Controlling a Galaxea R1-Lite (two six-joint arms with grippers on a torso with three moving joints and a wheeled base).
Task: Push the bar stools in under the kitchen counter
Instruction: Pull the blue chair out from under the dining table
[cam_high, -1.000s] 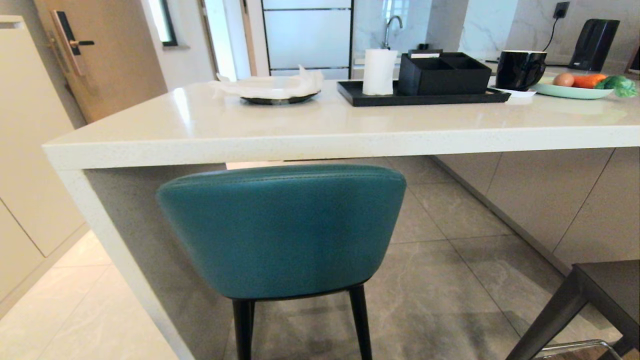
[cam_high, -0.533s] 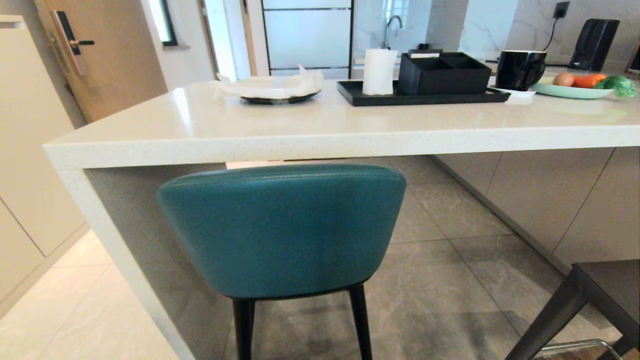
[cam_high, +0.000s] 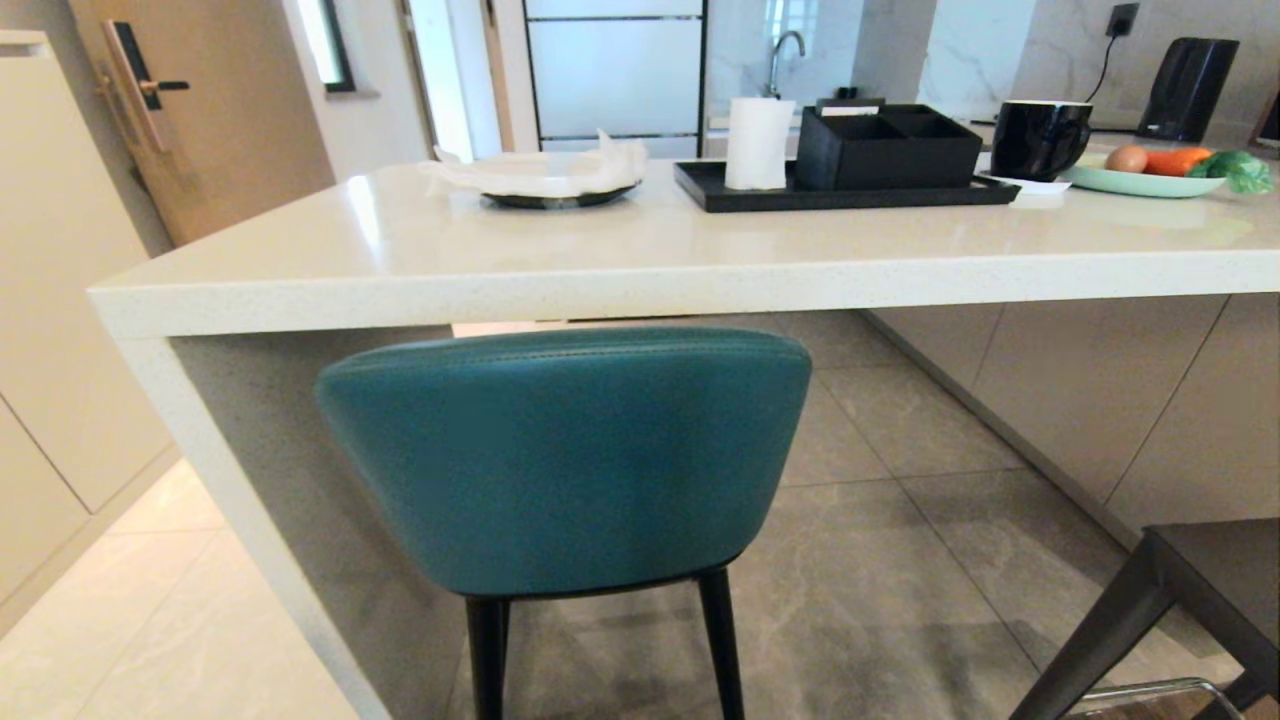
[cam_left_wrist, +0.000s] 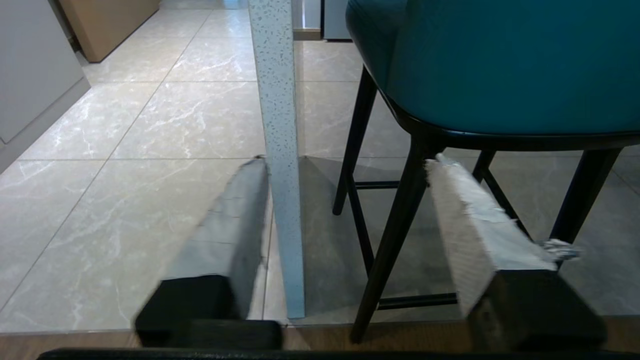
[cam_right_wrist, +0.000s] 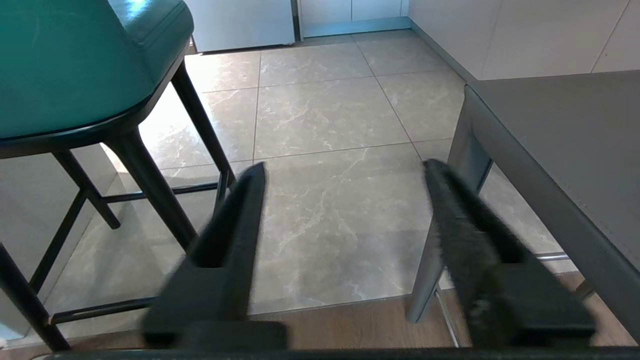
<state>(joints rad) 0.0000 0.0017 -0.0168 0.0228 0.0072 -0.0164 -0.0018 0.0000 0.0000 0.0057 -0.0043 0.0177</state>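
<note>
**Teal stool at the counter end, grey stool off to the right**

Teal leather covers the rounded back of the nearer stool (cam_high: 565, 460), which stands on black legs just beside the slab end panel (cam_high: 250, 480) of the counter (cam_high: 640, 255). In the head view the top of its back sits a little below the front edge of the off-white stone top, with the seat facing the space beneath. The dark grey stool (cam_high: 1190, 600) shows only partly at the lower right of the head view, well apart from the teal one and out from the counter's grey underside panels (cam_high: 1090, 390), with grey floor tiles (cam_high: 900, 560) between the two stools.

On the counter lie a dark plate with crumpled white paper (cam_high: 545, 175), a black tray (cam_high: 840, 190) carrying a white roll (cam_high: 757, 143) and a black box (cam_high: 888, 147), a black mug (cam_high: 1040, 138), and a pale green plate with vegetables (cam_high: 1160, 172).

Neither arm appears in the head view. The left hand (cam_left_wrist: 345, 165) is held low, its taped fingers spread with nothing between them, framing the end panel's edge and a black leg of the teal stool. The right hand (cam_right_wrist: 345, 170) is likewise low and spread, gripping nothing, with the teal stool on one side and the grey stool's seat on the other.
</note>
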